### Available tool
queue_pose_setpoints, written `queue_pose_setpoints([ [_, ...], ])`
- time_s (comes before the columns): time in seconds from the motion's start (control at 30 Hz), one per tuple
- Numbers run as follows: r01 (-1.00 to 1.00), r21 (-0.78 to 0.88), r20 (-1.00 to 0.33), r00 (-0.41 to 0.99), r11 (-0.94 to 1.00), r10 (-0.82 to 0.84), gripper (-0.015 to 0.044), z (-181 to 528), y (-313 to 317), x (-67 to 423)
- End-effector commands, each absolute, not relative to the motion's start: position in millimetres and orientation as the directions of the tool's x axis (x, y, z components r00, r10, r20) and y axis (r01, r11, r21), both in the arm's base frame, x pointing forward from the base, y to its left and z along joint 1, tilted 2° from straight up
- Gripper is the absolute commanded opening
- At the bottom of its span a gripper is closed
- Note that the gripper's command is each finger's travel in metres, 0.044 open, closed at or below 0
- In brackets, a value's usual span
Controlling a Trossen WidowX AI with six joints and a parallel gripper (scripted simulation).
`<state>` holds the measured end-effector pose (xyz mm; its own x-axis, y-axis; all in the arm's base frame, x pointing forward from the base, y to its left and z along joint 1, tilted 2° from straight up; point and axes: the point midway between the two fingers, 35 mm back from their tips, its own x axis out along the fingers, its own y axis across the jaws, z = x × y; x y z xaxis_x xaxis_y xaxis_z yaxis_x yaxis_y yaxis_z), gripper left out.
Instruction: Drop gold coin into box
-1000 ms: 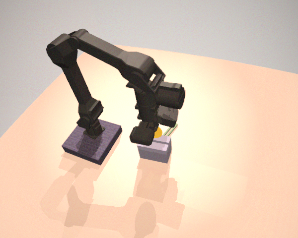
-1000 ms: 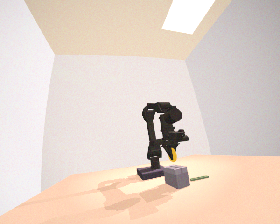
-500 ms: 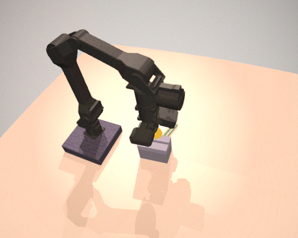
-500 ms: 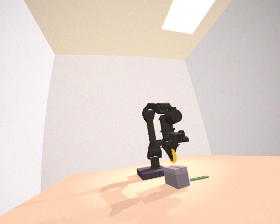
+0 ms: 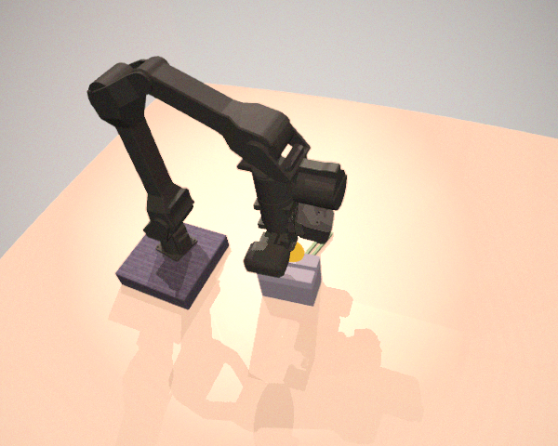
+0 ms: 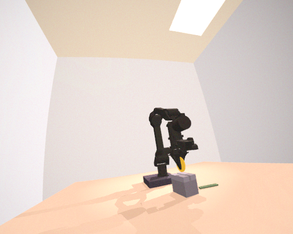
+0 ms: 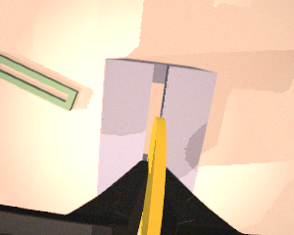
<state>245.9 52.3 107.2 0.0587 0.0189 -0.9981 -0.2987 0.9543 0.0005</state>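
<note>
The gold coin (image 5: 297, 252) (image 6: 182, 165) (image 7: 159, 166) stands on edge in my gripper (image 6: 179, 163) (image 7: 150, 169), which is shut on it. The grey box (image 5: 288, 290) (image 6: 184, 187) (image 7: 124, 108) is right below; in the exterior view the coin's lower edge is just above the lid. In the wrist view the slot (image 7: 157, 98) runs away from the fingers, and the coin is over its near part, slightly tilted against the slot's line. The coin covers part of the slot. The fingertips are hidden in the top view.
The green holder (image 5: 315, 246) (image 6: 208, 185) (image 7: 34, 82) is empty and lies beside the box, on the left in the wrist view. The arm's dark base block (image 5: 205, 235) (image 6: 154, 183) is on the box's other side, close to it.
</note>
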Motion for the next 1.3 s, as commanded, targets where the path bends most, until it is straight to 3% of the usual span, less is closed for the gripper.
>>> queue_pose_setpoints([
  [0.0, -0.297, 0.0, -0.998, 0.058, 0.955, 0.018, 0.0, 104, 52, 246],
  [0.57, -0.297, 0.0, -0.998, 0.057, 0.955, 0.018, 0.0, 98, 52, 246],
  [0.77, -0.299, 0.0, -0.998, 0.059, 0.954, 0.019, 0.0157, 100, 52, 246],
  [1.07, -0.299, 0.0, -0.998, 0.059, 0.954, 0.019, 0.0161, 100, 52, 246],
  [1.27, -0.299, 0.001, -0.998, 0.059, 0.954, 0.019, 0.0318, 117, 52, 245],
])
